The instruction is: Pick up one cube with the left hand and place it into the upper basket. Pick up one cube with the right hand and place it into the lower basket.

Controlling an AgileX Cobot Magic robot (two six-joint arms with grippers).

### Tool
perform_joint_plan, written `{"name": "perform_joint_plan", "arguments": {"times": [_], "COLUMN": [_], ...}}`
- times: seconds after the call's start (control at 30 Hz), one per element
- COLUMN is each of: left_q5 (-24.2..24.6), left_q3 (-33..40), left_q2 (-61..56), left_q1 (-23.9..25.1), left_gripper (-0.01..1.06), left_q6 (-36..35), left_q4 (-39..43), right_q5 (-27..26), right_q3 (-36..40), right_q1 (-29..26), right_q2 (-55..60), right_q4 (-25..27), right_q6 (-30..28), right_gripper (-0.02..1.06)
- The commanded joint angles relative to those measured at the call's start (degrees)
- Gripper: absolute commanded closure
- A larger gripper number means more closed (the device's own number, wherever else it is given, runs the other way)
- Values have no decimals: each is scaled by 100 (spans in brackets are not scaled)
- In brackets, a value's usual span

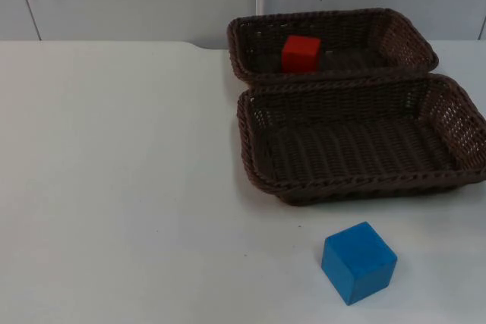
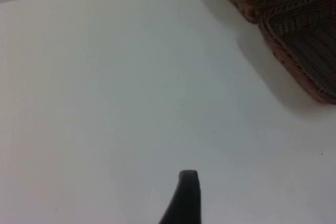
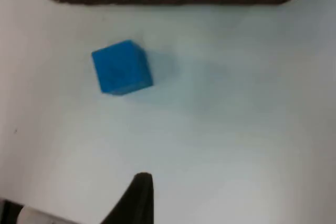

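Cubes first: from the top, a red cube (image 1: 301, 54) sits in the upper basket (image 1: 402, 36). The blue cube (image 1: 358, 262) sits on the white desk (image 1: 121, 187), near the lower basket (image 1: 262, 176).

By the left wrist, the left fingers (image 2: 185, 198) hang over bare desk, baskets well ahead; I cannot tell if they are apart.

By the right wrist, the right fingers (image 3: 137, 198) hang near the blue cube, not touching; cannot tell either.

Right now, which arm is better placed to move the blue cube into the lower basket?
Right: its wrist view looks onto the blue cube beside the lower basket. The red cube already sits in the upper basket.
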Motion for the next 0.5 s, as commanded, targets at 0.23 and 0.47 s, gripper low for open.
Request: {"name": "perform_joint_plan", "arguments": {"times": [0.23, 0.47], "left_q5": [-39, -39], "left_q3": [27, 27], "left_q2": [-22, -22], "left_q1": [21, 21], "left_gripper": [31, 31], "left_q6": [-46, -46], "left_q4": [-80, -80], "right_q5": [-551, -1496], "right_q3": [-52, -52], "right_q1": [634, 2035], "right_q2": [1135, 1766], "right_q4": [286, -426], "right_q6": [-155, 906], "right_gripper": [-1, -1]}}
